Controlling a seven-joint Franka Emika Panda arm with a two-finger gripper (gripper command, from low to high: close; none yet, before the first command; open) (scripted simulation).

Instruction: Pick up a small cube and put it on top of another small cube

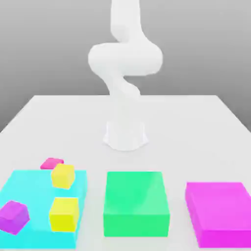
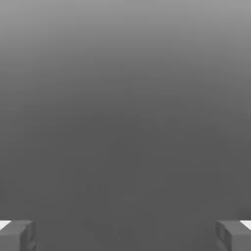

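Jaws: spread wide, the two grey fingertips (image 2: 19, 235) standing at opposite edges of the hand view, nothing between them and nothing touched; the gripper (image 2: 125, 236) holds nothing.
Arm pose: the white arm (image 1: 125, 59) rises from its round base (image 1: 126, 135) on the tabletop (image 1: 196, 127), bends in an S-curve and goes up out of the exterior view; it stands well behind all the blocks.
Writing: no readable marks on the blocks or the arm.
Front row: a flat cyan block (image 1: 29, 196) at the exterior view's left, a green block (image 1: 136, 201) in the middle, a big magenta block (image 1: 218, 211) at the right, each apart from its neighbour.
Another small cube: purple-violet (image 1: 13, 216), resting tilted on the cyan block near its front left corner.
Yellow cubes: one (image 1: 64, 213) on the cyan block toward its front right, a second (image 1: 62, 175) on its far edge.
Small cube: hot pink (image 1: 51, 163), lying on the tabletop just behind the cyan block's far edge, close beside the farther yellow cube and partly hidden by it.
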